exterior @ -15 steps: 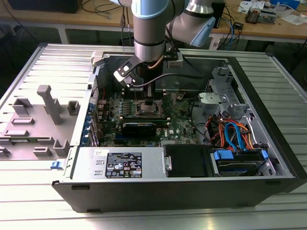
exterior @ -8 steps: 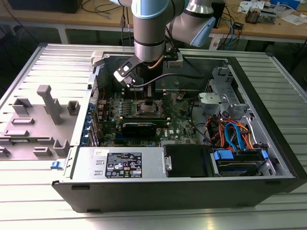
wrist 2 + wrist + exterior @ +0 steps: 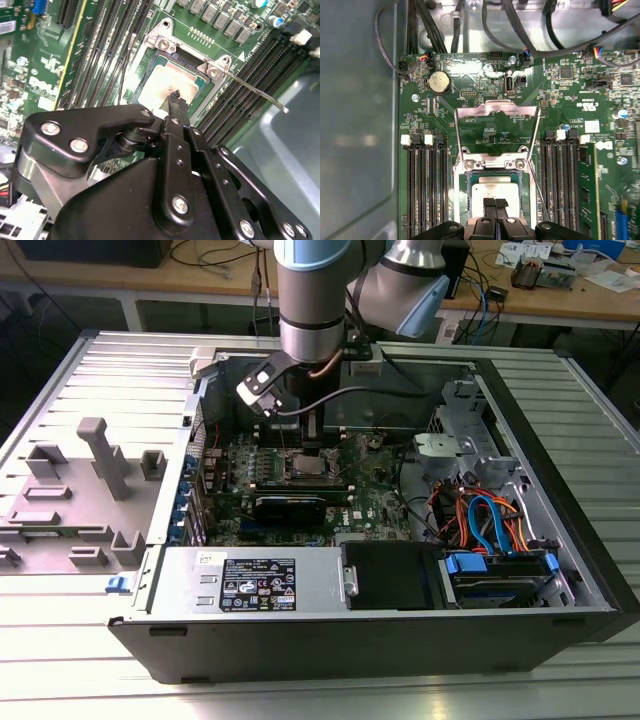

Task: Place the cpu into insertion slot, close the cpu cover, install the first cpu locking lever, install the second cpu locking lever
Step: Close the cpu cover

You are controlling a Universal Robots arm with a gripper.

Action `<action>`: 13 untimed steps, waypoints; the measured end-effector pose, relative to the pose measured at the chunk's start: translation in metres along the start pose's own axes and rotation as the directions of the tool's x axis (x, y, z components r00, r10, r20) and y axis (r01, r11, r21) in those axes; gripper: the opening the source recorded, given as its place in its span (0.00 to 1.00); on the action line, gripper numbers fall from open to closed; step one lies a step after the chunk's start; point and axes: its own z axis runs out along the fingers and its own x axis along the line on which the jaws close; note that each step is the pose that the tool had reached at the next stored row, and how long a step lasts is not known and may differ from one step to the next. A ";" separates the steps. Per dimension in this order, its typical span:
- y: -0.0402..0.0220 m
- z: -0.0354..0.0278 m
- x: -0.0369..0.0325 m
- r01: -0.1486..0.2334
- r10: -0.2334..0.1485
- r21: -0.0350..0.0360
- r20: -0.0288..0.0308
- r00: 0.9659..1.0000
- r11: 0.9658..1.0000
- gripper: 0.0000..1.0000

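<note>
Exterior view, left to right: grey fixture (image 3: pixel 95 475) being seen beside open computer case (image 3: pixel 350 645); arm (image 3: pixel 312 300) being held down inside case over motherboard (image 3: pixel 375 485); blue and orange cables (image 3: pixel 485 520) being seen at exterior view's right. In first wrist view, gripper (image 3: pixel 495 203) being held with fingertips pressed together, nothing being clamped; tips being shown at metal top of cpu (image 3: pixel 492 192), contact not being resolvable. This cpu being seated flat in insertion slot (image 3: pixel 465 195); cpu cover (image 3: pixel 497 104) being held raised open at slot's hinge. In second wrist view, locking lever (image 3: pixel 255 90) being shown unlatched, angled clear.
</note>
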 end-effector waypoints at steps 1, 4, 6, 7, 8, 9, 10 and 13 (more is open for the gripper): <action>0.0001 -0.0031 0.0000 0.000 0.000 0.000 0.000 1.000 1.000 0.11; 0.0005 -0.0103 -0.0001 0.000 0.000 0.000 0.002 1.000 1.000 0.11; 0.0007 -0.0148 -0.0002 0.000 0.000 0.000 0.003 1.000 1.000 0.11; 0.0008 -0.0173 -0.0002 0.000 0.000 0.000 0.003 1.000 1.000 0.11; 0.0009 -0.0194 -0.0003 0.000 0.000 0.000 0.003 1.000 1.000 0.11; 0.0010 -0.0214 -0.0003 0.000 0.000 0.000 0.003 1.000 1.000 0.11; 0.0011 -0.0237 -0.0003 0.000 0.000 0.000 0.003 1.000 1.000 0.11; 0.0015 -0.0319 -0.0004 0.000 0.000 -0.001 0.004 1.000 1.000 0.11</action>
